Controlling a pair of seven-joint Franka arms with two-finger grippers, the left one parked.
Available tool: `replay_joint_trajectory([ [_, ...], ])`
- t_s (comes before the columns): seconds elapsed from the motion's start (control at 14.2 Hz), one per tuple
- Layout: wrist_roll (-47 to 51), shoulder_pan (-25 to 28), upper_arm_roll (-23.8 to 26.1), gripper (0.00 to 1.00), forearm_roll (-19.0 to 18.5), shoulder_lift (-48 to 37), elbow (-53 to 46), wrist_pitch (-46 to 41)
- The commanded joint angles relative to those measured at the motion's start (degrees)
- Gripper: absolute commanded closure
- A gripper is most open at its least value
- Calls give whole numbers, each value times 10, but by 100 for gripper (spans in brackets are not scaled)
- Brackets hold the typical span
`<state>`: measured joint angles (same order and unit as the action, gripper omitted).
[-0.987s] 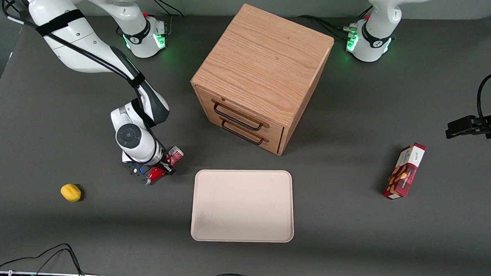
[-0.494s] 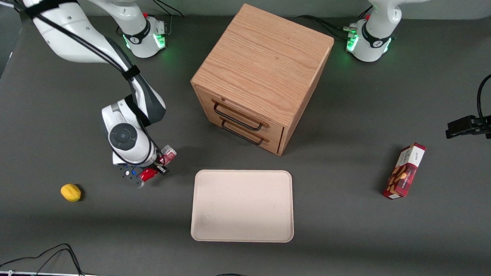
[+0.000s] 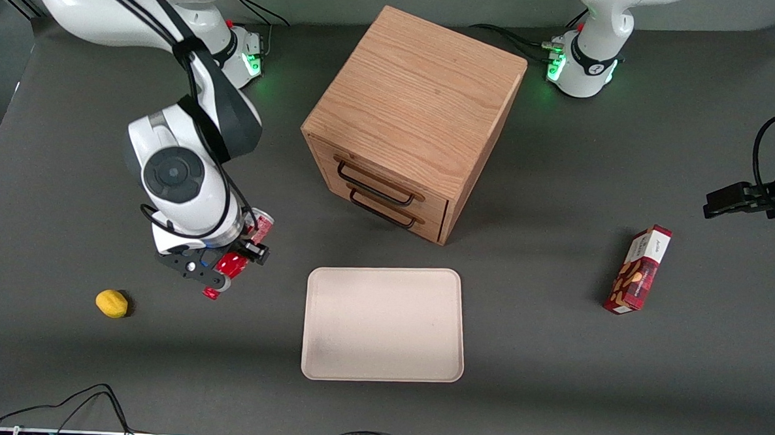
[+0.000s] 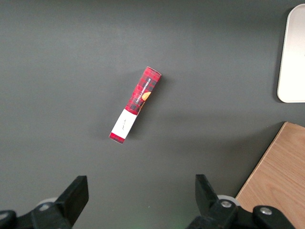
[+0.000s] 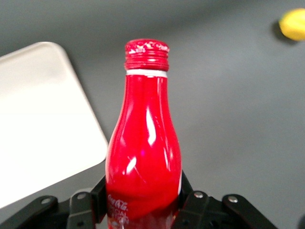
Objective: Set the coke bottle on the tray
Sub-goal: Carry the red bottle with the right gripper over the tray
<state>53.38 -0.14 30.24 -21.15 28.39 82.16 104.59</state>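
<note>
- Gripper point(image 3: 228, 271): closed around the lower body of the coke bottle point(image 5: 144, 152); the right wrist view shows a finger pressed against each side of the bottle
- Bottle position: carried in the gripper above the table point(image 3: 551, 355), clear of the surface as judged from the front view; it lies tilted, cap end pointing toward the front camera
- Bottle relative to target: beside the tray point(image 3: 383, 322), at roughly 9 to 10 o'clock from the tray centre in the front view, outside the rim
- Task status: grasp and lift appear complete; transfer over the tray, lowering and release are not yet done
- Tray: flat, beige, low raised rim, nothing on it; it sits in front of the drawer cabinet point(image 3: 411, 114), nearer to the front camera
- Surface: dark grey matte table, uniform, with cables along the edge nearest the front camera
- Other items: a yellow fruit point(image 3: 111, 303) at about 8 o'clock from the gripper, apart from it; a red snack box point(image 3: 638, 270) toward the parked arm's end of the table, well apart from the tray
</note>
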Motion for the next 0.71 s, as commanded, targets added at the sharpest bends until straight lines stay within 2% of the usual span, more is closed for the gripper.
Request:
replay_joint_trajectory([
  [0.0, -67, 9, 39, 100, 4, 60, -87, -17],
  [0.21, -101, 22, 77, 100, 2, 152, -169, -11],
  [0.63, -107, 45, 72, 100, -3, 247, -174, 84],
])
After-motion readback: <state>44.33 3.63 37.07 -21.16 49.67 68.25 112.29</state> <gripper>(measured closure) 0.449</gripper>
